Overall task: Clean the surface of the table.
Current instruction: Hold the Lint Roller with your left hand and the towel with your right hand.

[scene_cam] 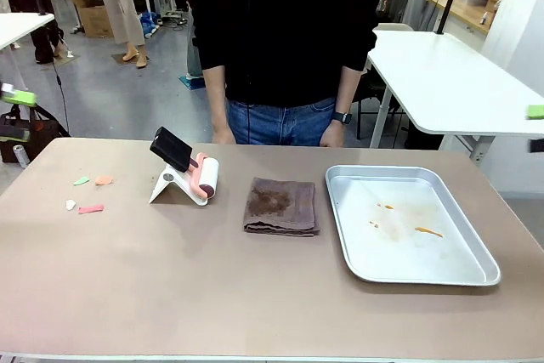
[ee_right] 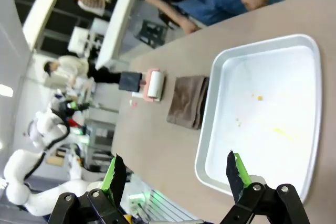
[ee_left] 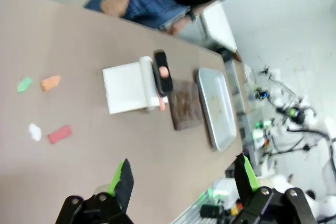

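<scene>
The tan-brown table (scene_cam: 255, 295) carries small paper scraps at its left: green (scene_cam: 81, 181), orange (scene_cam: 104, 180), white (scene_cam: 70, 205) and pink (scene_cam: 91, 208). They also lie far ahead of my left gripper (ee_left: 184, 179), which hangs open and empty above the table (ee_left: 79, 40). At the front view's left edge the left gripper (scene_cam: 13, 115) hovers off the table. My right gripper (ee_right: 175, 174) is open and empty above the table's edge (ee_right: 173, 140), near the tray. It sits at the front view's right edge (scene_cam: 535, 127).
A lint roller (scene_cam: 204, 178) with a black handle rests on a white stand left of centre. A folded brown cloth (scene_cam: 280, 206) lies in the middle. A silver tray (scene_cam: 408, 170) with orange crumbs sits at the right. A person (scene_cam: 285, 31) stands at the far edge.
</scene>
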### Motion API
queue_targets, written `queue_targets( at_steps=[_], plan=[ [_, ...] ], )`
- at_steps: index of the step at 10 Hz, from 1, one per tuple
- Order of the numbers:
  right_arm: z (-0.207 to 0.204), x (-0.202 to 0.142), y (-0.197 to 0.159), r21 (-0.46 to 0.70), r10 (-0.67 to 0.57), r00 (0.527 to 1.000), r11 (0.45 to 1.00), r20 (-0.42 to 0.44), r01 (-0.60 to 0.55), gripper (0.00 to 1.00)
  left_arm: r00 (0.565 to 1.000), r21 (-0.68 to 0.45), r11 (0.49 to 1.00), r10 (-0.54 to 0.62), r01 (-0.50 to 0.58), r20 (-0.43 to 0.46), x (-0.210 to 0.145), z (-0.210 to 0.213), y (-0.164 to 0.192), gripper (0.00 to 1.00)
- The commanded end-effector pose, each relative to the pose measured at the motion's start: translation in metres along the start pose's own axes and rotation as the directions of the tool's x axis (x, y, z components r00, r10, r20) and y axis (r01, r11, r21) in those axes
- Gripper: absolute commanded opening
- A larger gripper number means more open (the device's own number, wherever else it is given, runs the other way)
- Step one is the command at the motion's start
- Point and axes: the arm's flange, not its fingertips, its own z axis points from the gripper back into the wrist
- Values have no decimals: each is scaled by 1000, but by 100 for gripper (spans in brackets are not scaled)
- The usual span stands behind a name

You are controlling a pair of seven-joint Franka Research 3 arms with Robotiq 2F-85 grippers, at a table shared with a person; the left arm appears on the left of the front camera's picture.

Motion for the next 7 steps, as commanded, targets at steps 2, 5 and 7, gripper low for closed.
queue_targets(
  at_steps=[2, 5, 7],
  plan=[
    [-108, -11, 64, -129, 83, 989, 987, -122, -99, 100, 981, 110, 982, -141, 156, -137, -7, -55, -44, 100],
    [-222, -22, 107, -217, 163, 939, 947, -304, -235, 100, 944, 184, 950, -200, 253, -263, 15, -103, -71, 100],
    [-278, -36, 115, -272, 158, 928, 927, -339, -257, 100, 914, 219, 942, -159, 253, -372, 31, -127, -77, 100]
  ],
)
